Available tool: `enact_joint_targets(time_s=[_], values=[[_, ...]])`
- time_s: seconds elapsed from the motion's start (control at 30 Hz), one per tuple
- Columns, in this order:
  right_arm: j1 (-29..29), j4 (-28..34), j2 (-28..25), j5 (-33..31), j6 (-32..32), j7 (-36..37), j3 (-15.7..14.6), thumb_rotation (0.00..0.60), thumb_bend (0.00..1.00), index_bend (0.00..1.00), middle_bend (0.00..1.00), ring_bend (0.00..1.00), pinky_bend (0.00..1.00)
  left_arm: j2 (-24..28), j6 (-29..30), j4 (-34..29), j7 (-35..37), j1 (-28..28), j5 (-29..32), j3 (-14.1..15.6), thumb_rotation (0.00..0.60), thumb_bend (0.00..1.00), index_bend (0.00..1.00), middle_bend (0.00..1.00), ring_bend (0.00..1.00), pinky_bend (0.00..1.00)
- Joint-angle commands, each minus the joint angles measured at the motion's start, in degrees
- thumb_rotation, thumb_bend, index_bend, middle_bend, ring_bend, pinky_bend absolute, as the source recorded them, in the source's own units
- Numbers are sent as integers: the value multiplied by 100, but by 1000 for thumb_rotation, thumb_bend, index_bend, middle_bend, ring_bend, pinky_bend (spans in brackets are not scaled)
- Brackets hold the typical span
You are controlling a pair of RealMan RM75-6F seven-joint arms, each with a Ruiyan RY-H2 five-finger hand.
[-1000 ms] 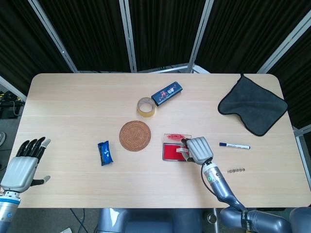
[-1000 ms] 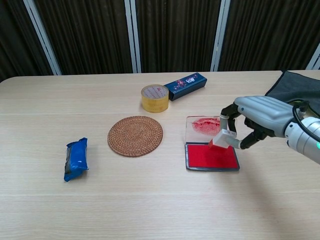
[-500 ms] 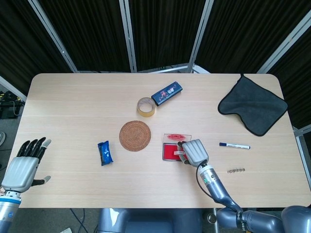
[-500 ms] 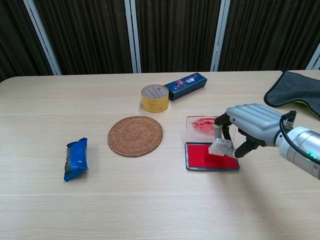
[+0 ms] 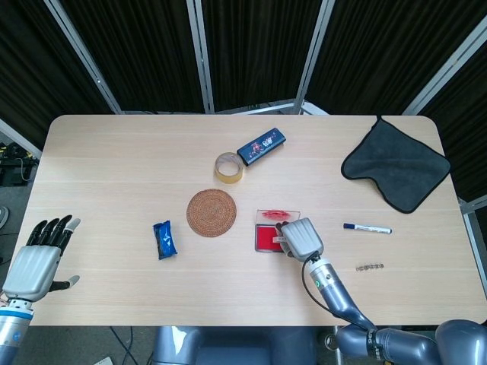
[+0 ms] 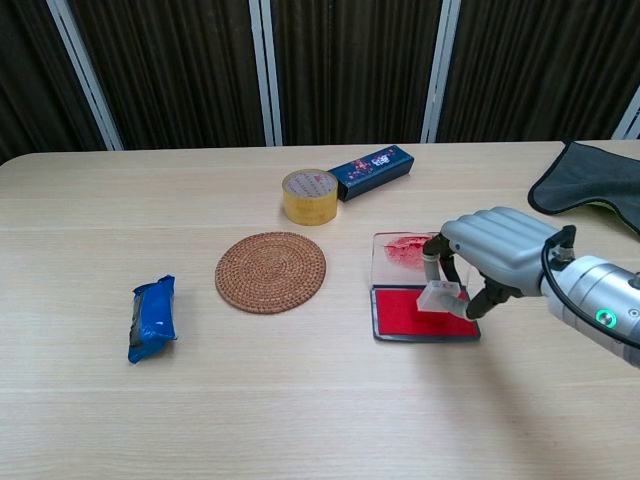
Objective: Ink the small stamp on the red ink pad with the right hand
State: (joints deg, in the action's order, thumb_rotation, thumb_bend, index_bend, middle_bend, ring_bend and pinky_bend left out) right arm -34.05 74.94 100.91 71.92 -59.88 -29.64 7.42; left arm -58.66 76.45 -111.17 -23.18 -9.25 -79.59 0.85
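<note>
The red ink pad [image 6: 408, 314] [image 5: 265, 239] lies open on the table, its clear lid [image 6: 397, 249] folded back behind it with red smears on it. My right hand [image 6: 495, 250] [image 5: 301, 236] holds the small stamp [image 6: 441, 297], a pale block, down on the right part of the red surface. In the head view the hand hides the stamp. My left hand [image 5: 34, 262] hovers off the table's near left corner with its fingers spread and nothing in it.
A round woven coaster [image 6: 271, 271] lies left of the pad, a blue packet [image 6: 151, 318] further left. A tape roll [image 6: 310, 196] and a dark blue box [image 6: 372, 171] sit behind. A dark cloth [image 5: 396, 169], a marker [image 5: 367, 228] and a small chain [image 5: 370, 267] are on the right.
My right hand has lowered the stamp onto the red surface. The left hand has stayed put.
</note>
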Motion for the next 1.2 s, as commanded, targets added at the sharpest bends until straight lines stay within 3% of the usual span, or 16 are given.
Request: enact_joint_targets(time_s=[0.03,0.57,0.9,1.07,1.2], values=[[-48,37,33,-149,58,-283,9,600,408,560,579,998,1000,4,-1,-1,11,-4,5,-4,600,0,0,0,0,0],[-95,100,110,-532,92,-814,-8,600,408,560,579,998,1000,50,-25,-6,102,-15,-5,15,600,0,0,0,0,0],[-76,327,-18,-348,-110,-549,38,600,409,560,580,998,1000,79,-17,-14,154,-13,-46,30,600,0,0,0,0,0],[-64,613,-173,-263,-235,-374,142,600,408,560,580,998,1000,87,-18,-20,167,-12,-57,37,600,0,0,0,0,0],[1,1211,-604,-192,-329,-169,221,600,409,560,580,998,1000,98,-8,-29,181,-6,-81,47,600,0,0,0,0,0]])
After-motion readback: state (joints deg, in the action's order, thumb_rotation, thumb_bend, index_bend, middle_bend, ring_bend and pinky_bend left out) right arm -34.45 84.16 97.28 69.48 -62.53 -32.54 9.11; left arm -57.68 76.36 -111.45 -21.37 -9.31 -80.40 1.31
